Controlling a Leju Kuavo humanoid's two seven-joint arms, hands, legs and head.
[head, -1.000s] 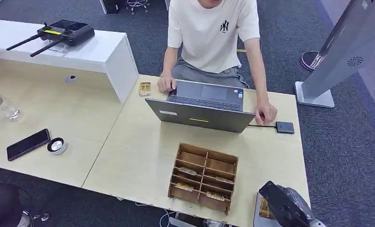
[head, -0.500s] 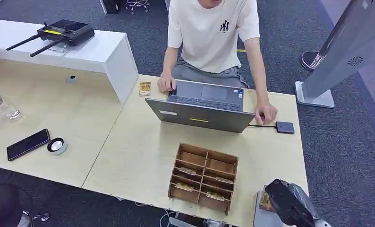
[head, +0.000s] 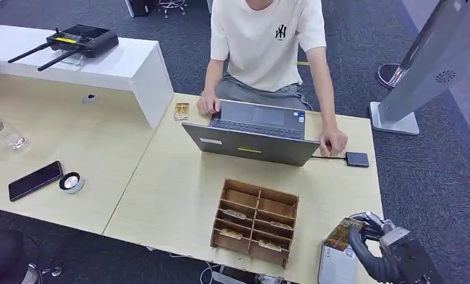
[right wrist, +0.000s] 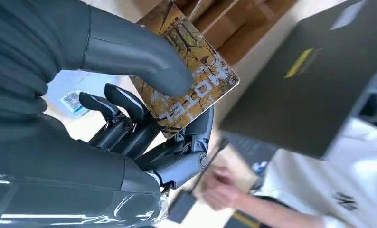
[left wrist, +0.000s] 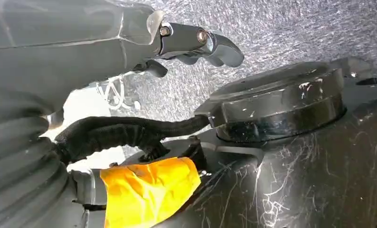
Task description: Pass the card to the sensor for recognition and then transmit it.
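while the right hand (head: 372,232) sits at the near right corner of the pale wooden table (head: 179,201), it pinches a brown-and-gold printed hotel card (right wrist: 189,71) between its thick grey thumb and dark fingers (right wrist: 125,107), so the card is lifted clear of the table surface. in the head view the card (head: 342,234) shows tilted just to the right of the brown wooden compartment box (head: 256,222), over a white flat box with a blue label (head: 336,266) that lies at the table edge. more cards of the same kind lie in some of the box's compartments.

beyond the box stands an open grey laptop (head: 251,133), its lid back facing the robot. a person in a cream t-shirt (head: 263,41) sits behind the laptop, one hand (head: 209,105) at its left corner and the other hand (head: 333,142) resting right of it. just right of that hand lies the small dark square sensor (head: 357,159), joined to the laptop by a thin cable. one more gold card (head: 181,110) lies left of the laptop.

far left of the box rest a black phone (head: 35,180), a round black-and-silver puck (head: 71,182) and a clear glass (head: 2,131).

the left hand (left wrist: 196,45) hangs over grey carpet, its fingers curled in with nothing between them.
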